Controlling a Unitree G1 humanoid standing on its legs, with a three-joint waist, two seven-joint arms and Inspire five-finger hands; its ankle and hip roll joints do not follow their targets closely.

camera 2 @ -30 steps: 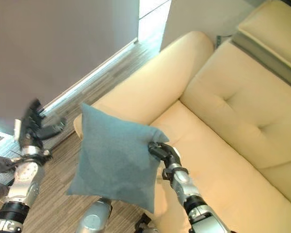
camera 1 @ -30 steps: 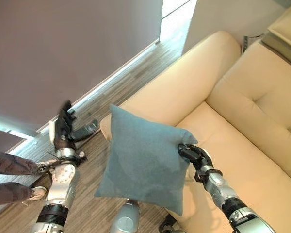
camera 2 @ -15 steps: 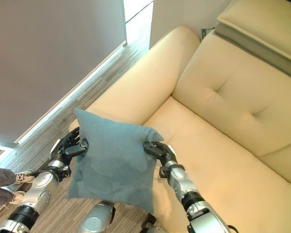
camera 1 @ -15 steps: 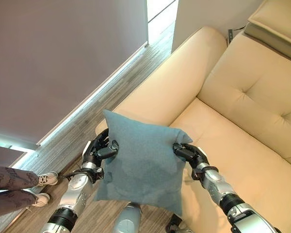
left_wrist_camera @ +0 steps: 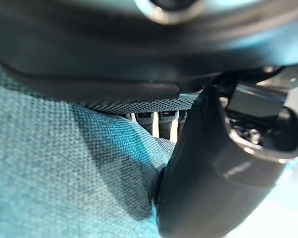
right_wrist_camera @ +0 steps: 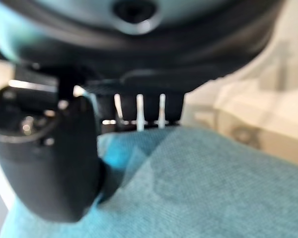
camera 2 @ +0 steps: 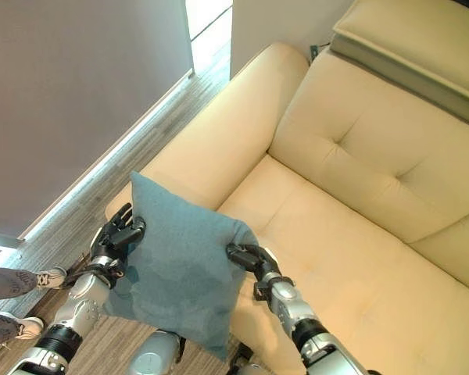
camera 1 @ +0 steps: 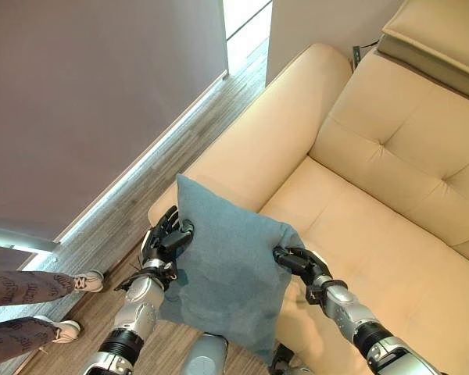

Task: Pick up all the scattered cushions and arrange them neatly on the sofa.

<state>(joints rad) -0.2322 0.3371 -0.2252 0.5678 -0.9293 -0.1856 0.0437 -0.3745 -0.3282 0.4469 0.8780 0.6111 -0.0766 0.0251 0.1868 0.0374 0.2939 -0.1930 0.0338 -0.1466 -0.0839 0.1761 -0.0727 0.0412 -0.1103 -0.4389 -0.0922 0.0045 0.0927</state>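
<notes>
Main risk imo: cushion (camera 1: 230,269) hangs just off the sofa's (camera 1: 391,234) front edge by the armrest (camera 1: 273,133), held only at one side edge, so it could sag or slip out. I see left hand (camera 1: 166,238) still open around one edge w/ thumb and fingers, right hand (camera 1: 297,262) pinching the other.

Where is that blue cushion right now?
The blue cushion is held up by the right hand, in front of the sofa's armrest, not yet on the seat.
</notes>
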